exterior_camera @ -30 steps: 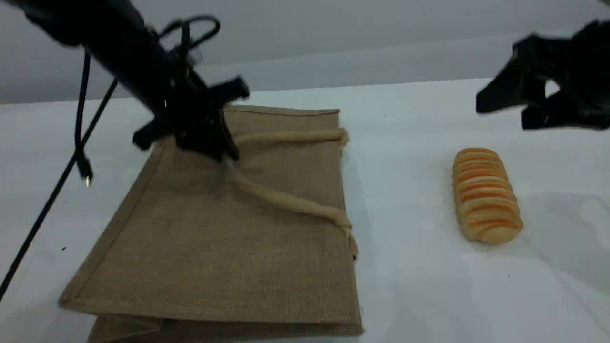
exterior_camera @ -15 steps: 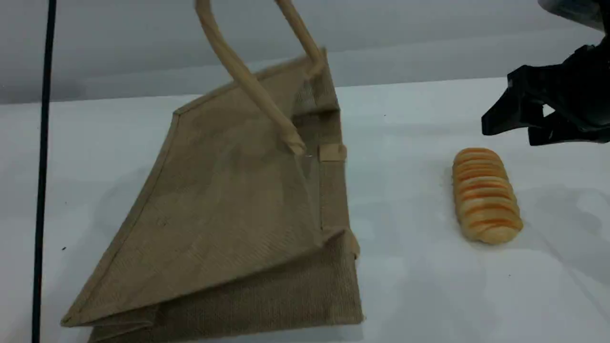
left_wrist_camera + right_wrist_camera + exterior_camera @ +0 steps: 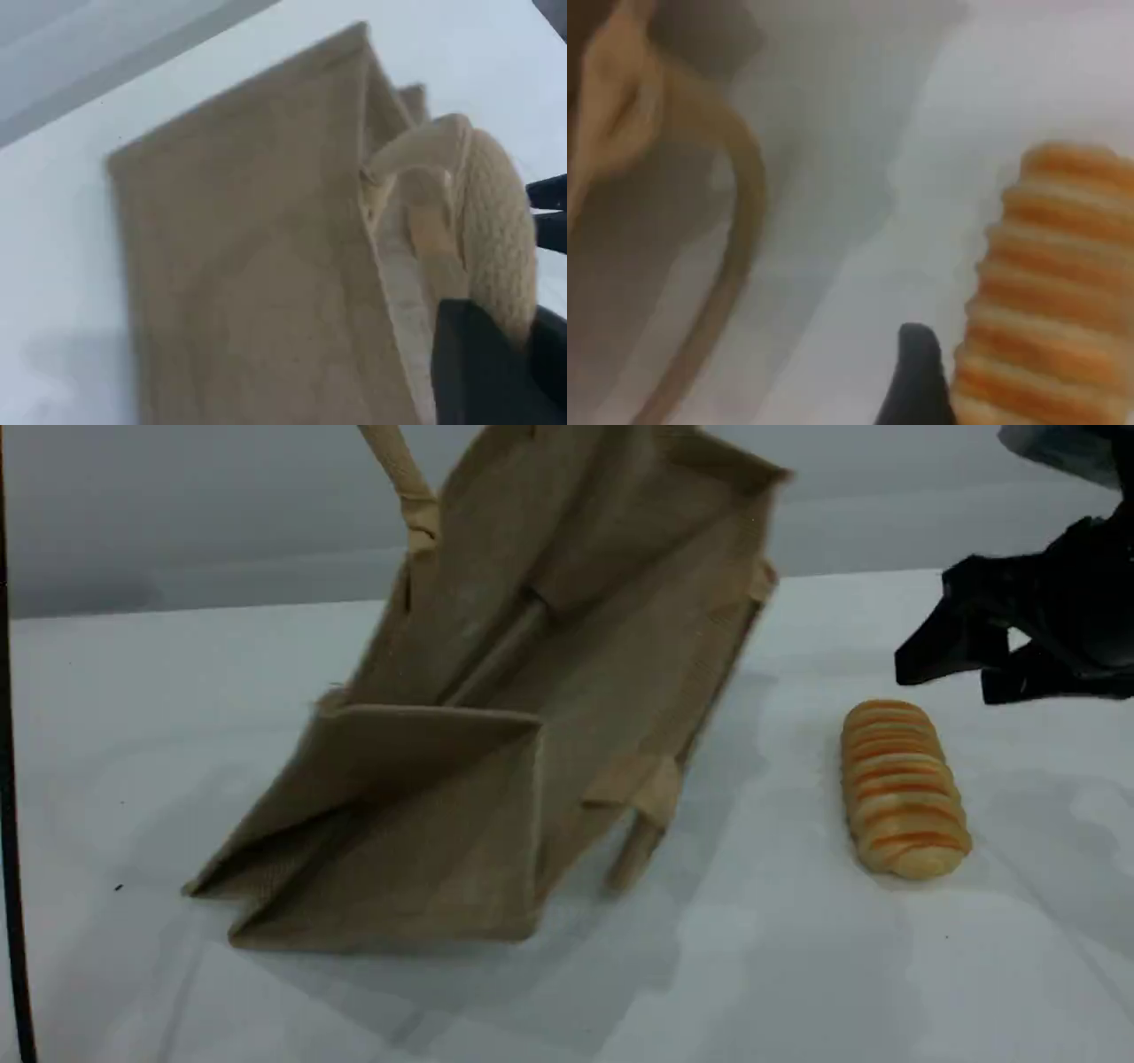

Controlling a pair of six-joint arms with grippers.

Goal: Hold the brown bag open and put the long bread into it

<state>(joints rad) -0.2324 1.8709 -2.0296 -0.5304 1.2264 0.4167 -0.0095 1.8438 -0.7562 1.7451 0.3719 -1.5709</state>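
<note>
Lifted since a second ago, the tan-brown woven jute bag [image 3: 461, 779] now tilts mouth-open, the left gripper [image 3: 496, 372] clamped on its thick beige rope handle [image 3: 496, 221]. On the white counter [image 3: 797, 974], the ridged golden-yellow long bread [image 3: 902, 788] lies just below the wide-open right gripper [image 3: 943, 669].

brown bag [image 3: 496, 779]: tan weave | long bread [image 3: 904, 788]: golden, orange stripes

A bare robot test bench in a lab is showing here: a plain white table [image 3: 886, 974] is sitting before a blank grey wall [image 3: 177, 505], and a black cable [image 3: 11, 824] is hanging at the table's left edge.
</note>
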